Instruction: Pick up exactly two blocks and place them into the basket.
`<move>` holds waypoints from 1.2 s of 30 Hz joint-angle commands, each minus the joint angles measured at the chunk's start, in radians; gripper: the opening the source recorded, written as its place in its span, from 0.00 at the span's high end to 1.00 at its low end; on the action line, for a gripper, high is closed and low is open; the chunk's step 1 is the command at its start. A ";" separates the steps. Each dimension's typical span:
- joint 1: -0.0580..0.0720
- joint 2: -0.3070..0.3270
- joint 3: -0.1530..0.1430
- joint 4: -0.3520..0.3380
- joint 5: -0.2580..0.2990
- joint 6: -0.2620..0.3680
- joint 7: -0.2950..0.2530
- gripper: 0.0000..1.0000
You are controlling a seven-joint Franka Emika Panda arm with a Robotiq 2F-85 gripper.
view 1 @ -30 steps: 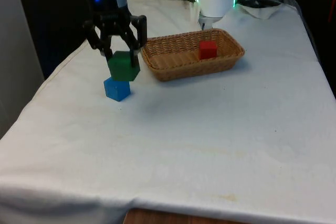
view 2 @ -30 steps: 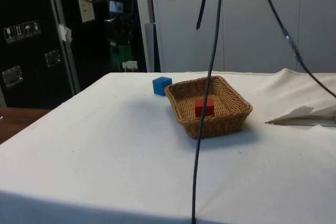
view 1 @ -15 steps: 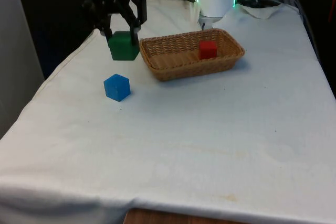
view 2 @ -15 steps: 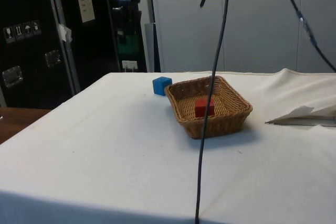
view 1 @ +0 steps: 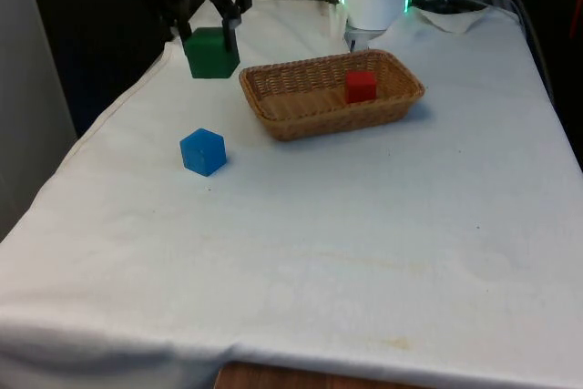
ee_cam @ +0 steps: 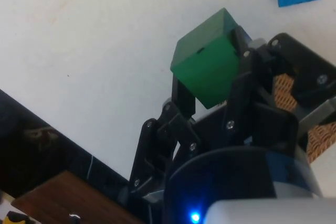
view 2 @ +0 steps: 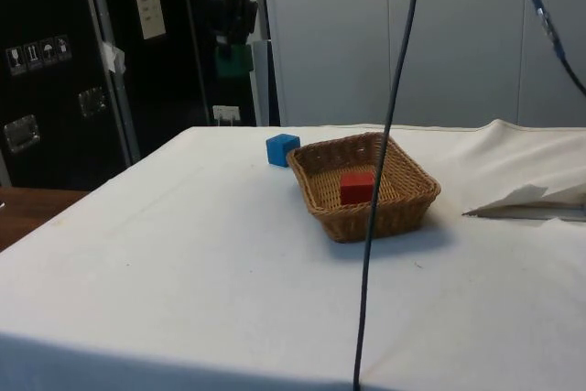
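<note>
Lab, cloth-draped table [view 1: 364, 225], dark cabinets [view 2: 55, 70], hanging cables [view 2: 385, 135]

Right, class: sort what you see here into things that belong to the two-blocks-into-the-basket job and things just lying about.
Part of the job:
- gripper, shut on the green block, held in the air
- red block, inside the basket
- blue block, on the cloth

Just lying about:
- hanging black cable
- crumpled cloth at the table's edge

You see a woven wicker basket [view 1: 301, 111] that looks rough, smooth matt blocks in green [view 1: 211, 52], blue [view 1: 202, 151] and red [view 1: 361, 87], a soft white cloth [view 1: 364, 225] over the surface, and a black plastic hand [view 1: 202, 20].
</note>
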 commanded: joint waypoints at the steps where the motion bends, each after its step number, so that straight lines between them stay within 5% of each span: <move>1: 0.018 -0.025 -0.015 -0.034 -0.014 0.027 -0.007 0.95; 3: 0.023 -0.041 -0.014 -0.050 -0.022 0.040 -0.009 0.95; 4: 0.006 -0.022 0.000 -0.022 -0.012 0.015 -0.004 0.95; 5: 0.024 -0.045 -0.014 -0.055 -0.024 0.045 -0.010 0.95; 12: 0.044 -0.085 -0.007 -0.113 -0.026 0.100 -0.021 0.95; 13: 0.027 -0.066 0.006 -0.085 -0.017 0.076 -0.016 0.95; 14: 0.047 -0.090 -0.005 -0.121 -0.024 0.108 -0.022 0.95; 19: 0.058 -0.122 0.014 -0.175 -0.021 0.158 -0.029 0.95; 20: 0.042 -0.099 0.023 -0.142 -0.017 0.128 -0.022 0.95; 21: 0.059 -0.128 0.017 -0.185 -0.022 0.166 -0.029 0.95; 26: 0.068 -0.170 0.032 -0.240 -0.036 0.201 -0.030 0.95; 29: 0.070 -0.190 0.033 -0.259 -0.051 0.208 -0.030 0.95; 30: 0.053 -0.165 0.049 -0.227 -0.033 0.187 -0.028 0.95; 31: 0.070 -0.196 0.033 -0.264 -0.058 0.210 -0.029 0.95; 36: 0.068 -0.227 0.038 -0.299 -0.087 0.224 -0.037 0.95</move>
